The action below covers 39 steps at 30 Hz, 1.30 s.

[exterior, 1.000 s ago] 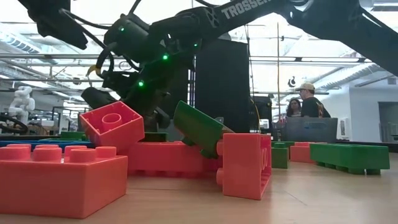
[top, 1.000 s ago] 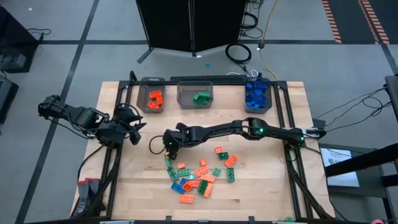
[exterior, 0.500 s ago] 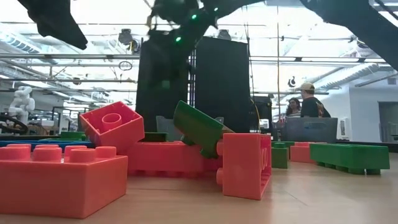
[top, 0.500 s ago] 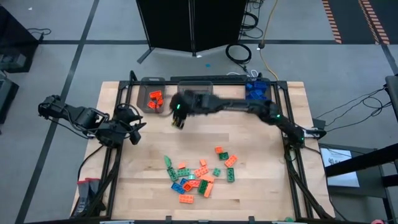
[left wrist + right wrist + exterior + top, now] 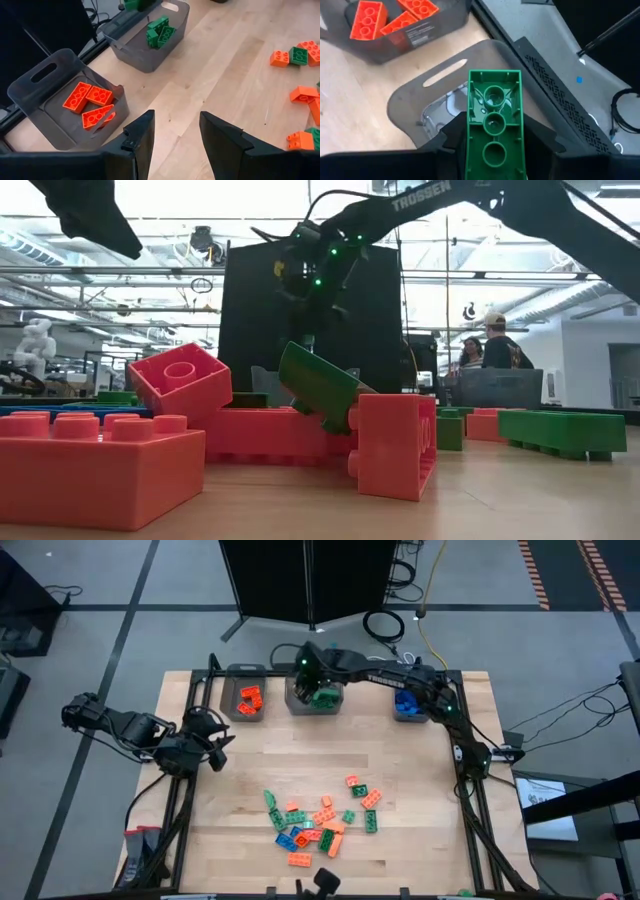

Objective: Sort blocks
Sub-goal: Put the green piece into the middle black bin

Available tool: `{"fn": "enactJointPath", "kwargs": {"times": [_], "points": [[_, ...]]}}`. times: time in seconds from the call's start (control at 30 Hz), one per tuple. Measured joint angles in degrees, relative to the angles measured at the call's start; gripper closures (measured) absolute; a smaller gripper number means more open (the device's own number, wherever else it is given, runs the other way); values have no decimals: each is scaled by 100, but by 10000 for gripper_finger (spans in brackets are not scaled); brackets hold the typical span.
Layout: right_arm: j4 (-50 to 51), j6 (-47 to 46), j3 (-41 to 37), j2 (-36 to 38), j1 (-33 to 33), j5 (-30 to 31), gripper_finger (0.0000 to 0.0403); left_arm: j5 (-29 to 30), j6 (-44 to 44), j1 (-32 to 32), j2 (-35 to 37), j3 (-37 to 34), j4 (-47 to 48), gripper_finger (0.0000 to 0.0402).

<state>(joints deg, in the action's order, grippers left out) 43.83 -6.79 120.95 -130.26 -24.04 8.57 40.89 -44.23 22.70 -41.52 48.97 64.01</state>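
Note:
My right gripper hangs over the middle grey bin at the table's far edge, shut on a green brick whose hollow underside faces the wrist camera. That bin holds green bricks. To its left, another bin holds orange bricks, and the one on its right holds blue ones. A loose pile of orange, green and blue bricks lies on the near middle of the table. My left gripper waits open at the table's left side, with nothing between its fingers. My right gripper pinches the green brick by its two long sides between its two fingers. The fingers slant down toward the far edge and run along the brick. The brick is lifted clear and juts out past the fingertips above the middle bin's rim.
Bare wood lies between the bins and the pile. A black frame rail runs behind the bins, and cables lie on the floor beyond. In the low view, people stand far behind the table.
My right gripper has risen from the left side of the brick pile. It has swung toward the table's far edge and now hangs over the middle bin. The pile has stayed where it was.

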Motion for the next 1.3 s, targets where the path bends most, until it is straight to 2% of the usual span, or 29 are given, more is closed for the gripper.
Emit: {"fn": "enactJointPath", "kwargs": {"times": [0.3,0.37,0.5,0.57,0.63,0.77,0.87,0.93,1.07,1.13,1.2,1.3], "points": [[-9,139,3,-296,20,-310,280,127,-4,0,0,0,7,241],[-41,111,15,-276,-3,-402,244,139,-4,-1,0,0,7,241],[-1,-19,15,-278,-29,-452,136,139,-7,0,0,0,7,241],[30,-58,15,-268,-26,-460,104,139,-7,0,0,0,7,241],[102,-63,15,-260,-26,-495,90,139,-8,0,0,0,7,241],[567,156,138,-168,-10,-1660,99,136,-9,0,2,0,10,241],[1128,500,234,204,187,-2654,118,123,-49,0,0,0,99,241],[1651,801,254,486,423,-3075,129,117,-50,-2,0,0,164,241],[3156,1641,216,758,1067,-3031,144,113,-48,-2,1,0,166,241],[3573,1830,46,834,1375,-2999,148,113,-49,0,2,0,168,241],[3481,1810,-414,1023,1600,-2999,150,112,-46,-1,0,0,169,241],[2838,1492,-1596,1517,1846,-2935,150,106,-52,-2,2,0,241,241]]}}
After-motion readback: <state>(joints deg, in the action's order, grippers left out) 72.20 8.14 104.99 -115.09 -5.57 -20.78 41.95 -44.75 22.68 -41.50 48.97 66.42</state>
